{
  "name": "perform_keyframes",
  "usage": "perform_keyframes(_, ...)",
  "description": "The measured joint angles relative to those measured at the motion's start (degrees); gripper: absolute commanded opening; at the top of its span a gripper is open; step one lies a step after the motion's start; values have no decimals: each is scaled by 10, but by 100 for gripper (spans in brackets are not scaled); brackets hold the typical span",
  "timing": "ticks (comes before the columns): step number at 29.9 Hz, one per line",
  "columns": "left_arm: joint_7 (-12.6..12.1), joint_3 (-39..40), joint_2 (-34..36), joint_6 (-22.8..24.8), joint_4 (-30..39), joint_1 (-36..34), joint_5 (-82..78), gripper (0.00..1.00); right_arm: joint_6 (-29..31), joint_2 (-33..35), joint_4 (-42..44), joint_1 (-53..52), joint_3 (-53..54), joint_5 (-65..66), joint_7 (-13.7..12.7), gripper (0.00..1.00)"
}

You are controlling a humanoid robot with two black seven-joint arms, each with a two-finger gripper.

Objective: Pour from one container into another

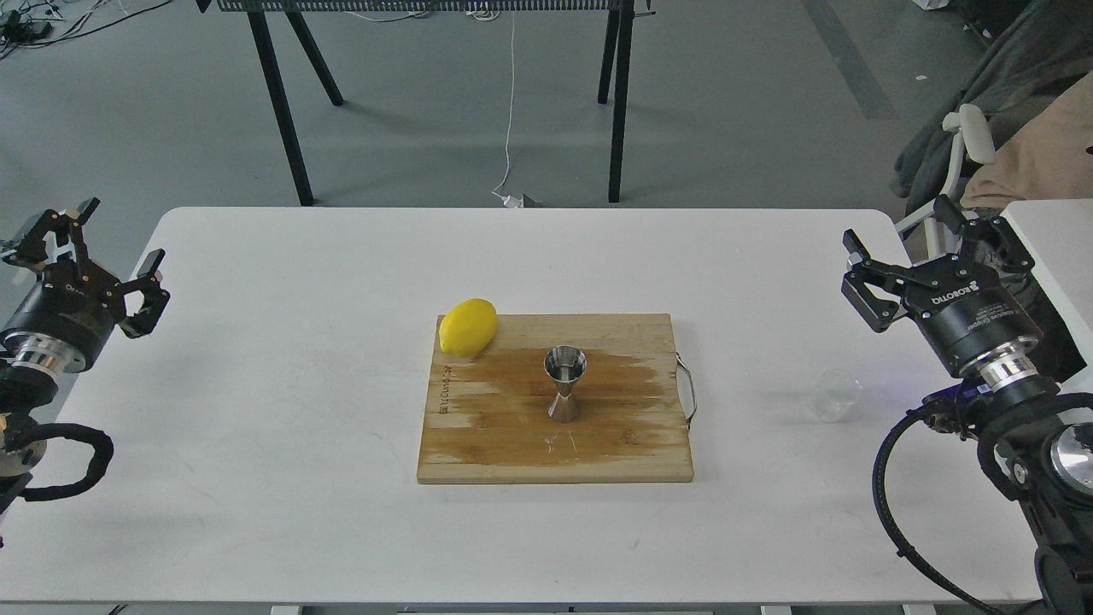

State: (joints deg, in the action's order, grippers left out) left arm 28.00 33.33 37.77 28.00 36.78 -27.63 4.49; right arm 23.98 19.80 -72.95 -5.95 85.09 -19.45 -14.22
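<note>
The small clear glass cup [835, 395] stands upright on the white table [299, 410], to the right of the wooden board [512, 444]. The steel double jigger [564, 383] stands upright in the middle of the board, on a dark wet stain. My right gripper [926, 248] hangs open above and behind the glass cup, well apart from it, with nothing between its fingers. My left gripper [107, 248] is open over the table's far left edge, empty and far from both containers.
A yellow lemon [467, 326] lies on the board's back left corner. The board has a metal handle [688, 391] on its right side. A chair with clothes [990, 128] and a second white table [1046, 248] stand at the right.
</note>
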Motion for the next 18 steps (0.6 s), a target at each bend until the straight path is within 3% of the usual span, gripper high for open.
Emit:
perform_keyframes(6, 0, 4, -3, 0, 3, 5, 3, 87, 40, 1, 73, -13, -38, 0, -5, 99)
perform_keyframes(18, 0, 6, 7, 0, 7, 0, 3, 87, 40, -5, 81, -8, -48, 0, 1, 99)
